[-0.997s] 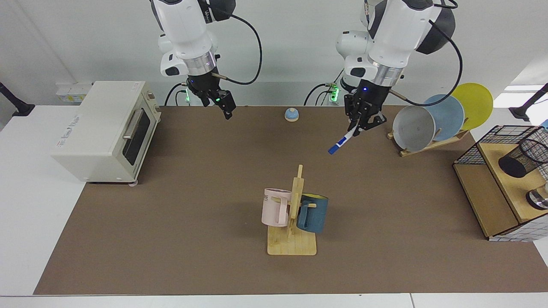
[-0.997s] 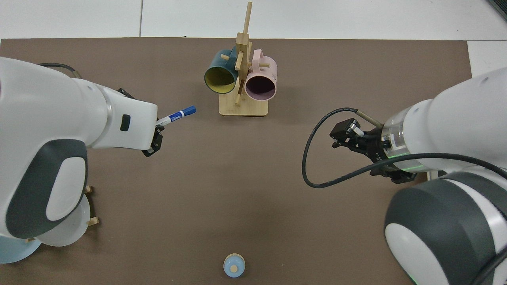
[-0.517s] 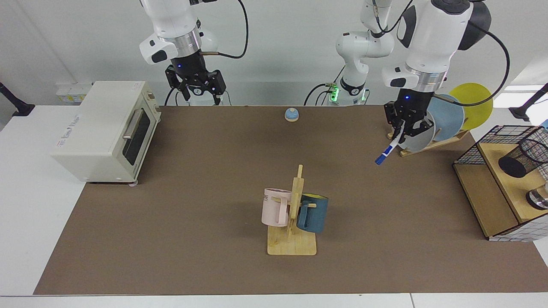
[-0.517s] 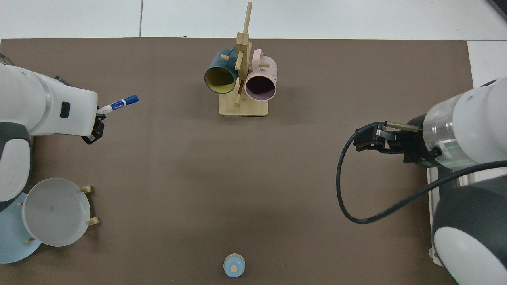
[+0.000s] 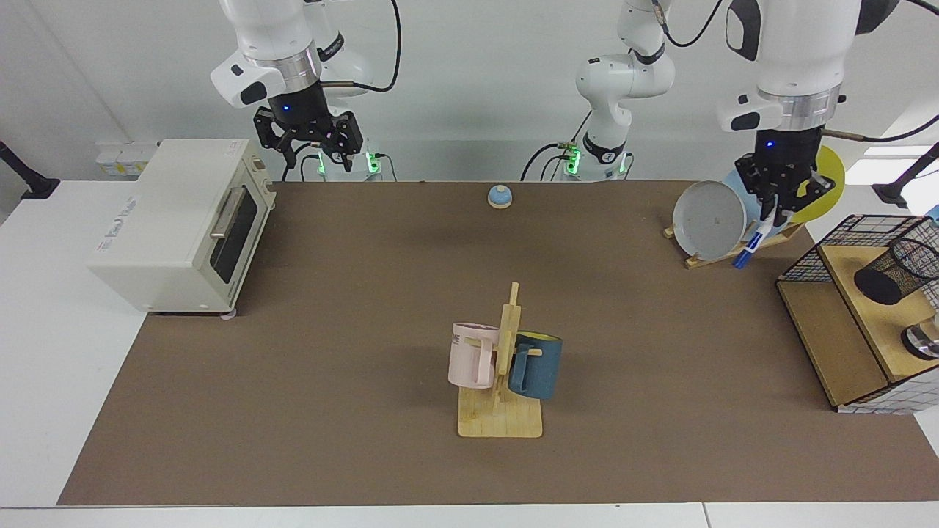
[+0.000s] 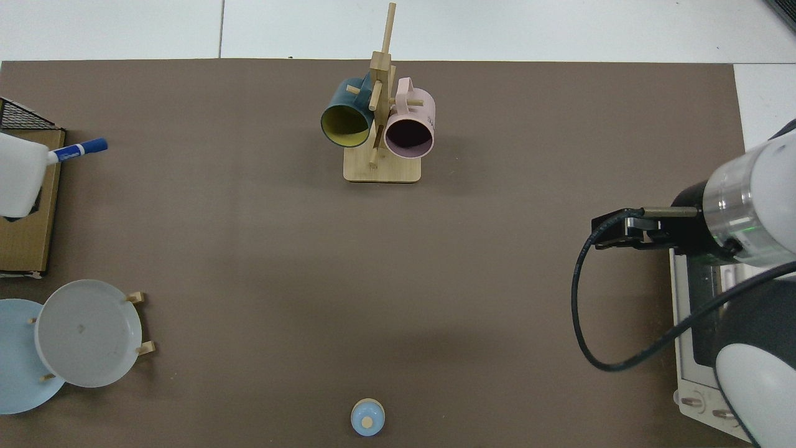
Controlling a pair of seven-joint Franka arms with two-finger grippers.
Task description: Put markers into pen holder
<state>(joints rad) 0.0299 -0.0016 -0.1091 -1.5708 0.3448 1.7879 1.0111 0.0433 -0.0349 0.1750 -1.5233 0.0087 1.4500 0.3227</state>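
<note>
Since a second before, my left gripper [image 5: 772, 217] had carried the marker [image 5: 751, 243], pinched, toward the pen holder [image 5: 896, 270]; I needed it upright. My right gripper [image 5: 308, 144] waited, spread.

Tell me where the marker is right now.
In the facing view the marker hangs tilted, blue cap down, from the left gripper at the right, in front of the plate rack, short of the pen holder.

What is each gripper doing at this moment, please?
Left gripper: shut on the marker, raised by the plate rack.
Right gripper: open, holding nothing, waiting above the toaster oven.
</note>
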